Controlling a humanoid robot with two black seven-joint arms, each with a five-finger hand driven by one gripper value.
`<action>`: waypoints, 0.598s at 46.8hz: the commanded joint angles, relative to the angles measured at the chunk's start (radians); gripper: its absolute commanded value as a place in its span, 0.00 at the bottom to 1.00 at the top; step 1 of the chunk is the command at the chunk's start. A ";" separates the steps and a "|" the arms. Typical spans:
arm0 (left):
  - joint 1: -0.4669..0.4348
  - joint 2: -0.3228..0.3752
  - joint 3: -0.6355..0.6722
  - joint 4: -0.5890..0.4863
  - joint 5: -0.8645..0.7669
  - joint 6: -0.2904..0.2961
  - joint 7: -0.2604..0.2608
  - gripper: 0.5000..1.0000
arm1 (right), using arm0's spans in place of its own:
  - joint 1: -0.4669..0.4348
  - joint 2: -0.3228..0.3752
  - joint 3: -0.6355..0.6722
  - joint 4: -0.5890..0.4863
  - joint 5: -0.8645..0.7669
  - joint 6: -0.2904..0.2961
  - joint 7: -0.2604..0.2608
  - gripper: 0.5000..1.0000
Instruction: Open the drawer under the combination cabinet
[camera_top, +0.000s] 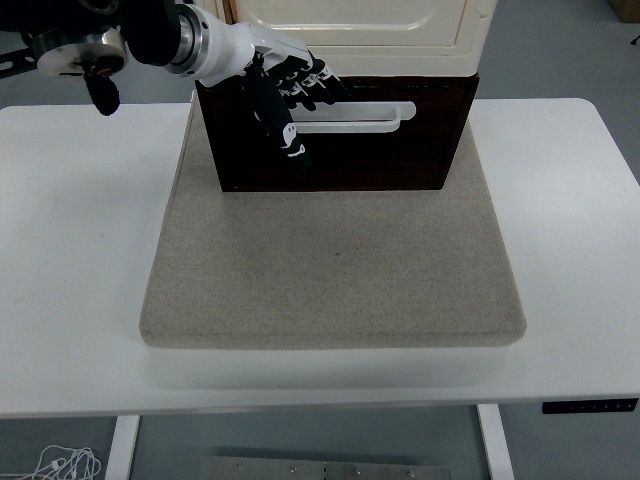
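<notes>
A cream combination cabinet (400, 25) stands at the back of a beige mat (335, 265). Under it is a dark brown drawer (390, 150) with a white bar handle (365, 116) on its front. The drawer front looks flush and shut. My left hand (290, 95), black fingers with white joints, comes in from the upper left and is in front of the handle's left end. Its fingers (318, 80) are spread, and the thumb (285, 135) points down over the drawer front. It holds nothing. My right arm is out of view.
The mat lies on the white table (70, 260). The left arm's black and white forearm (150, 40) crosses the top left corner above the table's back edge. A control panel (590, 405) sits on the table's front right edge.
</notes>
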 joint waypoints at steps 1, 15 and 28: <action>0.015 -0.010 0.000 0.018 0.001 -0.002 0.001 1.00 | 0.000 0.000 0.001 -0.001 0.000 0.000 0.001 0.86; 0.032 -0.031 0.000 0.055 0.003 -0.007 0.001 1.00 | 0.000 0.000 -0.001 0.000 0.000 0.000 0.000 0.86; 0.047 -0.070 0.000 0.098 0.006 -0.010 0.001 1.00 | 0.000 0.000 -0.001 -0.001 0.000 0.000 0.000 0.86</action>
